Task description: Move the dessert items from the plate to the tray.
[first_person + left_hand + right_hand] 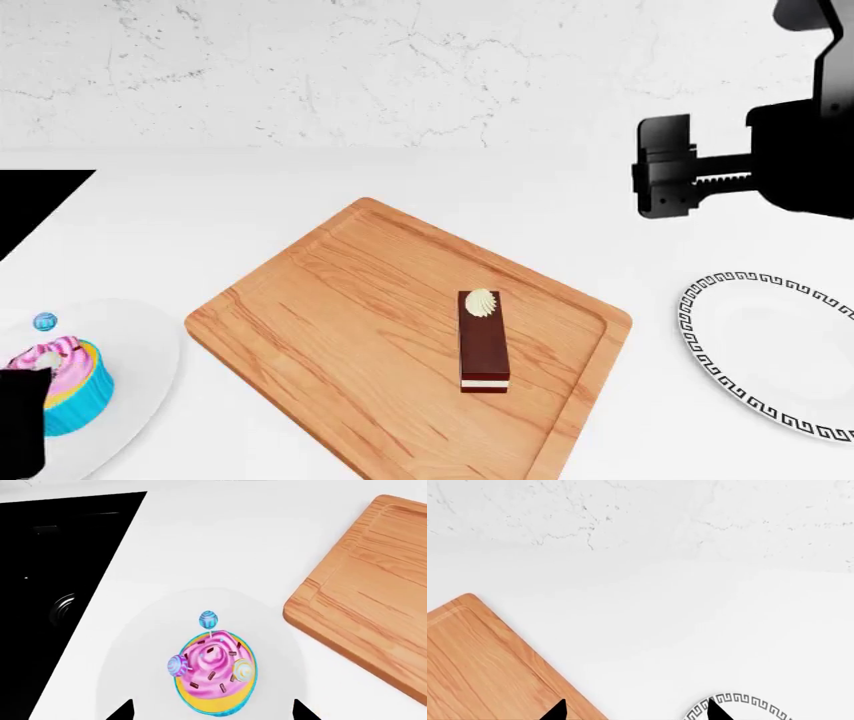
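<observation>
The blue-wrapped cupcake [60, 385] with pink frosting stands on a plain white plate [140, 350] at the counter's left. In the left wrist view the cupcake [215, 672] sits between the spread tips of my left gripper [213, 712], which is open just above the plate [133, 650]. In the head view only a black part of that gripper [20, 420] shows, beside the cupcake. The chocolate cake slice [483, 342] lies on the wooden tray [334, 320]. My right gripper [663, 167] hangs open and empty, high over the counter at the right.
A black-and-white patterned plate [754, 345] lies right of the tray with nothing on it; its rim [740, 701] and the tray's corner [474, 665] show in the right wrist view. A black inset surface [60, 580] lies left of the white plate. A marble wall stands behind.
</observation>
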Motion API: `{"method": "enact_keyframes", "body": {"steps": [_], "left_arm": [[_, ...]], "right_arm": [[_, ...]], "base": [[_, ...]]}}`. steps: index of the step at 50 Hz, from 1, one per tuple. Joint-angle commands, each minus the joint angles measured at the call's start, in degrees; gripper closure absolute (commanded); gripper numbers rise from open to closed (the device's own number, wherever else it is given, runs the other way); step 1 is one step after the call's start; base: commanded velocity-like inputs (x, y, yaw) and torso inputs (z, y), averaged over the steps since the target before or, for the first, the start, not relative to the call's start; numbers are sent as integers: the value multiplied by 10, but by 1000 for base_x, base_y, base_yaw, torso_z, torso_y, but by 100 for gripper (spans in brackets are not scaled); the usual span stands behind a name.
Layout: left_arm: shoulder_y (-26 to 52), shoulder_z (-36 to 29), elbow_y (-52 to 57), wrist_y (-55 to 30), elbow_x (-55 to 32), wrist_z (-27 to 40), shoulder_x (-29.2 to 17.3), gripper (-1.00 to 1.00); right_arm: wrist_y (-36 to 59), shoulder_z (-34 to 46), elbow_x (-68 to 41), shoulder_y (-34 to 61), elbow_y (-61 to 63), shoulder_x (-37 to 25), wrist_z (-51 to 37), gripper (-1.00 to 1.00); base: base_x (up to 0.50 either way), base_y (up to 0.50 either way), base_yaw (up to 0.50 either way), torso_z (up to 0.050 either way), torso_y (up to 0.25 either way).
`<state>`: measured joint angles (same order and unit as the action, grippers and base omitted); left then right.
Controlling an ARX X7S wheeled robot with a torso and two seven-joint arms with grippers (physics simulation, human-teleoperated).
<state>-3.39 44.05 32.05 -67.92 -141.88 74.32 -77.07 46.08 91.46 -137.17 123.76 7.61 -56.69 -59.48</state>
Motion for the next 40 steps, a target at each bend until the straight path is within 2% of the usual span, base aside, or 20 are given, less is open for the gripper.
{"method": "enact_keyframes", "body": {"steps": [1, 11, 30, 40], "left_arm": [[-13, -16, 10, 27, 49, -34, 9, -100], [1, -90, 23, 67, 109, -86, 1, -100], [5, -116, 23, 82, 136, -97, 3, -100], [13, -153, 18, 98, 168, -122, 11, -100]], "right_arm": [[-4, -5, 2, -9, 8, -6, -2, -100], [-6, -6, 5, -17, 8, -5, -4, -100], [2, -11, 5, -18, 4, -5, -7, -100], [3, -15, 3, -20, 6, -8, -9, -100]], "base": [[0, 0, 0, 0, 0], [0, 0, 0, 0, 0], [0, 0, 0, 0, 0], [0, 0, 0, 0, 0]]}}
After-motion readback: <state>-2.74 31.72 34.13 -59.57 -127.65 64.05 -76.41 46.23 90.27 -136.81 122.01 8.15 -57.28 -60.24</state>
